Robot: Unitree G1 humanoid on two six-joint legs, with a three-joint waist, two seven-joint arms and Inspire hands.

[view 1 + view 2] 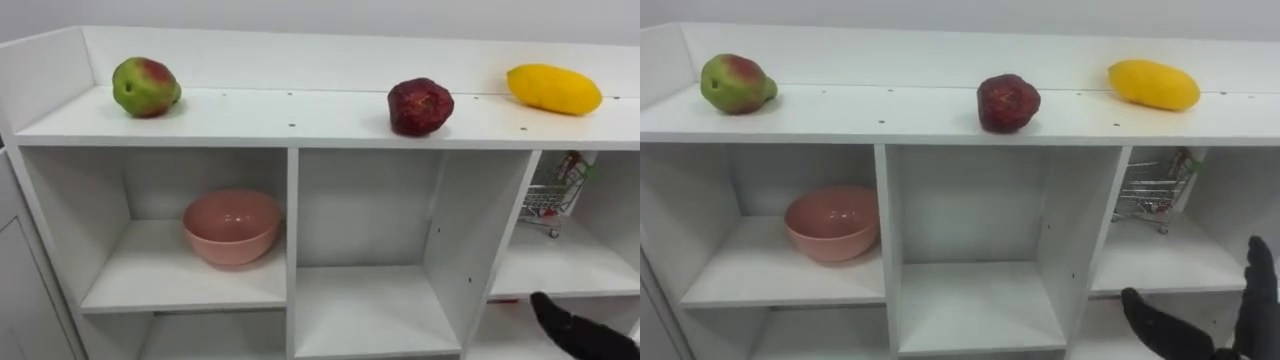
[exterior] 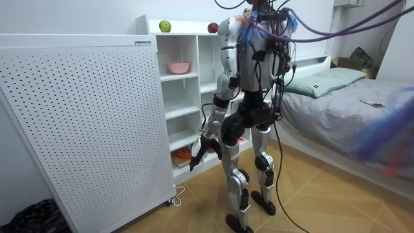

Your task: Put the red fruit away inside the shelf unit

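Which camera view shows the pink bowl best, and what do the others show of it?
The right eye view: the pink bowl sits close and whole, with its inside showing. The left eye view shows nearly the same. The room view shows it small and far off.

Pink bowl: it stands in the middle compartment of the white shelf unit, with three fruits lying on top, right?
Not quite: the left eye view shows the pink bowl in the left compartment. The green-red fruit, dark red fruit and yellow mango do lie on top of the white shelf unit.
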